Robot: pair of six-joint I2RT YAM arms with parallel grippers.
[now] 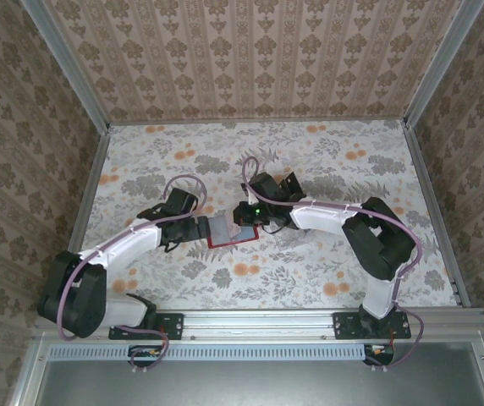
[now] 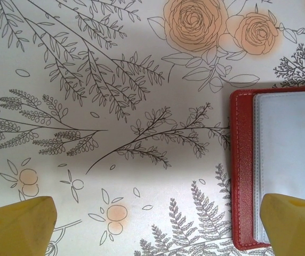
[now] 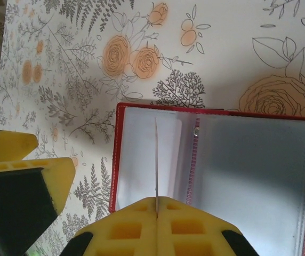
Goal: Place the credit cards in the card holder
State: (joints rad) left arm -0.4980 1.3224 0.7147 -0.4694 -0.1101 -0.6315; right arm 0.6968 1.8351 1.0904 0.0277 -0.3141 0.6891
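The red card holder [image 1: 229, 231] lies open on the floral table between my two arms, its greyish inner pockets [image 3: 248, 170] facing up. My right gripper [image 3: 157, 201] is shut on a thin pale sheet [image 3: 156, 160], seen edge-on above the holder's left page. I cannot tell whether that sheet is one of the credit cards or a pocket leaf; other credit cards are out of view. My left gripper [image 2: 158, 213] is open, low over the table at the holder's left edge [image 2: 243, 170]. One of its fingertips [image 2: 294, 224] reaches over the holder's near corner, with nothing between the jaws.
The floral tablecloth [image 1: 310, 161] is boxed in by wallpapered walls with aluminium posts at the back corners [image 1: 107, 127]. My right gripper [image 1: 246, 222] and left gripper [image 1: 198, 228] sit close together over the holder. A yellow left finger [image 3: 46, 176] shows beside the holder.
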